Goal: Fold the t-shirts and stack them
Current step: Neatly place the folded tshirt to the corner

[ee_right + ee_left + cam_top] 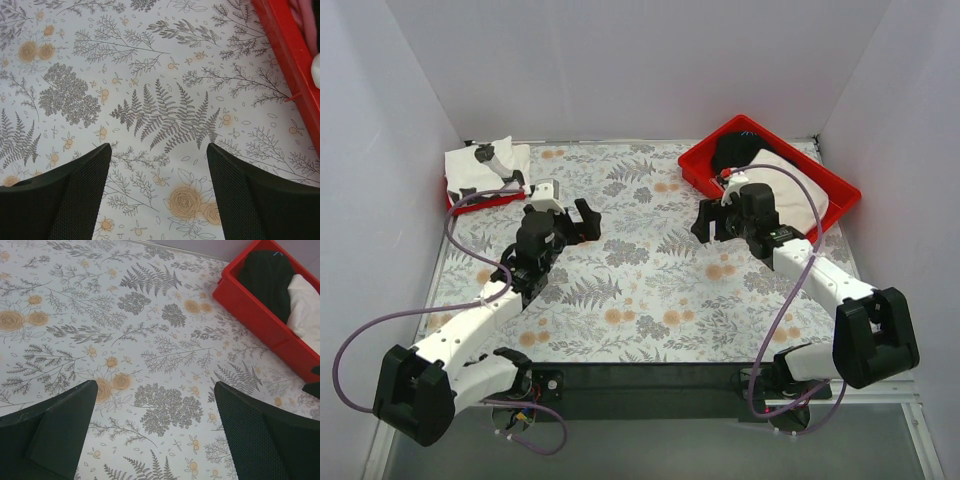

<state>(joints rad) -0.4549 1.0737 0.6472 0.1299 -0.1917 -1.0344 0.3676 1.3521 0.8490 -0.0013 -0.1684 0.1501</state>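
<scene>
A folded white t-shirt lies on a red tray at the back left corner of the table. A black garment and an off-white garment lie in the red tray at the back right; the left wrist view shows them too, black and off-white. My left gripper is open and empty over the floral cloth, right of the white t-shirt. My right gripper is open and empty over the cloth, just left of the tray.
The floral tablecloth covers the table. White walls stand close on the left, back and right. The tray's red wall runs along the right edge of the right wrist view. The tray's near corner shows in the left wrist view.
</scene>
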